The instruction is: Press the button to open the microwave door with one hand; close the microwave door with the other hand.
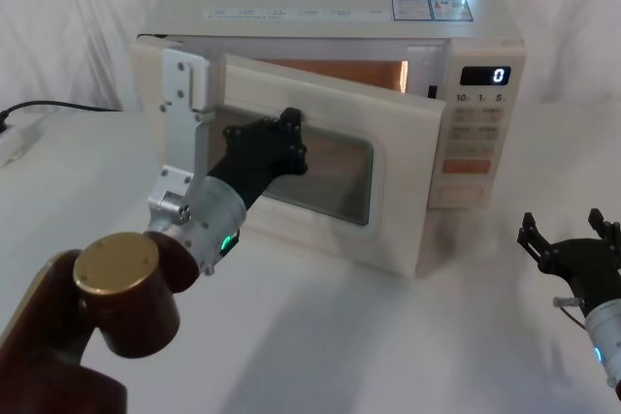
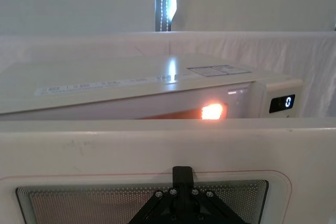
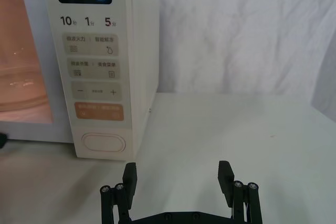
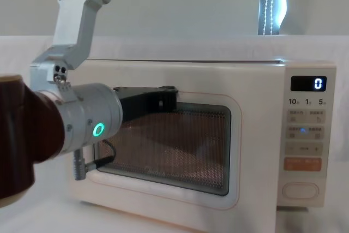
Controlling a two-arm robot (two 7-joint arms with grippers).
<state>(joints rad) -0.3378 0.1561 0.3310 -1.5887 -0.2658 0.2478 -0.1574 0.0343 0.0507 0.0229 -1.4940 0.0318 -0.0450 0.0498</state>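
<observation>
One left gripper [image 1: 289,138] against microwave door [image 1: 320,203]

The left gripper [image 4: 163,97] presses against the upper middle of the microwave door [image 4: 180,189], which stands slightly ajar. The button [image 4: 300,190] sits bottom right, below a display [image 4: 308,84] reading 0.
</observation>
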